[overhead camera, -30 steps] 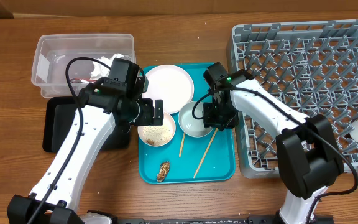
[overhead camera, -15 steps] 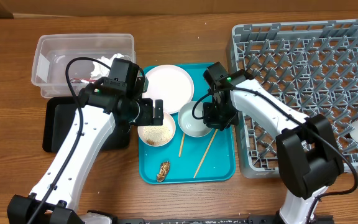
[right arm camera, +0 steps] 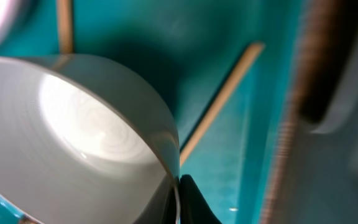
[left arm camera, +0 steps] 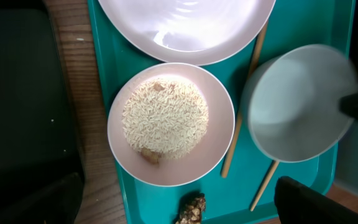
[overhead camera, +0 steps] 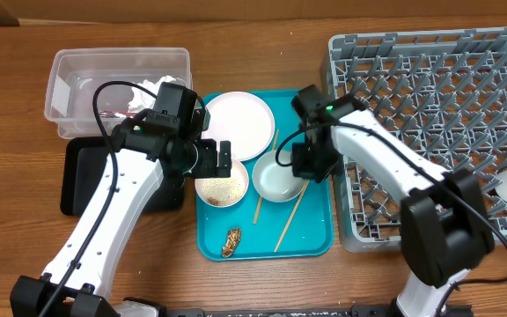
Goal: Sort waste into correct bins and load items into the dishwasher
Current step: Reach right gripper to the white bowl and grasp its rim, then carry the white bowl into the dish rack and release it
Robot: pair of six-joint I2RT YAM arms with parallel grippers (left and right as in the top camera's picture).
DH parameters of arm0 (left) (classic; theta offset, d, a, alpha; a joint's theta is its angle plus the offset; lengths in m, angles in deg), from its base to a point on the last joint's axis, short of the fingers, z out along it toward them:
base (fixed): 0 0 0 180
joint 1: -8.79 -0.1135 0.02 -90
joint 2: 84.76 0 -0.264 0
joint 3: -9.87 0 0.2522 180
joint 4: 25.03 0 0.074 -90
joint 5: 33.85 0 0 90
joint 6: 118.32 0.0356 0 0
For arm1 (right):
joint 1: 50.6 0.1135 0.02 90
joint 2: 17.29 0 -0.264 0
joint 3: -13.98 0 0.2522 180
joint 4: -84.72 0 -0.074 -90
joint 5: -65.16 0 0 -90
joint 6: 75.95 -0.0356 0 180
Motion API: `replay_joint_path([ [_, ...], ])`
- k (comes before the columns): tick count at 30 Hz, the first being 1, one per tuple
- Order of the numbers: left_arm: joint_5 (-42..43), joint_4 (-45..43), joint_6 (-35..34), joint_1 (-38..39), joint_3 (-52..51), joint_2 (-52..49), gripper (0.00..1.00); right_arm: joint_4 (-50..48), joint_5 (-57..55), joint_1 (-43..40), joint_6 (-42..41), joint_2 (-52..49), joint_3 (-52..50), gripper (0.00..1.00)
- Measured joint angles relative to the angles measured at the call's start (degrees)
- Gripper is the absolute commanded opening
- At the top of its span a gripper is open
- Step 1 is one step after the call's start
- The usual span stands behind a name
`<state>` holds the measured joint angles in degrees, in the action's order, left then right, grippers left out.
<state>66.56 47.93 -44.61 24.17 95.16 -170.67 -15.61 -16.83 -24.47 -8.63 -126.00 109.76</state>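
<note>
Overhead camera looks straight down on the whole bench (overhead camera: 262, 35); left wrist camera faces down, close over the teal tray (left arm camera: 107, 62); right wrist camera, nearest of all, shares the pale bowl (right arm camera: 73, 137) with both.

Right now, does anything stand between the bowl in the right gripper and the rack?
No object lies between them. Held by the right gripper, the bowl only has to clear the tray rim and the rack left wall.
</note>
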Motion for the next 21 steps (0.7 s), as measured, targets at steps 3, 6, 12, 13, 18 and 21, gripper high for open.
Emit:
replay_joint_path([
  [3, 0.0, 0.0, 0.0, 0.0, 0.0, 0.0, 1.0, 1.44, -1.95, -1.66, 0.0, 3.26, 3.54, 0.04],
  [6, 0.0, -0.04, 0.0, 0.0, 0.0, 0.0, 1.0, 1.77, -4.46, -3.67, 0.09, 7.93, 7.26, 0.04],
  [12, 0.0, -0.37, 0.0, 0.0, 0.0, 0.0, 1.0, -0.07, -14.23, -8.31, 0.22, 18.05, 10.58, 0.04],
  [13, 0.0, -0.55, 0.0, 0.0, 0.0, 0.0, 1.0, -0.68, -16.55, -9.35, 0.22, 19.3, 10.64, 0.04],
  [18, 0.0, -1.18, 0.0, 0.0, 0.0, 0.0, 1.0, -4.63, -28.39, -15.23, 0.7, 21.51, 10.71, 0.04],
  [21, 0.0, -1.31, 0.0, 0.0, 0.0, 0.0, 1.0, -9.6, -34.16, -19.02, 3.04, 21.22, 10.71, 0.04],
])
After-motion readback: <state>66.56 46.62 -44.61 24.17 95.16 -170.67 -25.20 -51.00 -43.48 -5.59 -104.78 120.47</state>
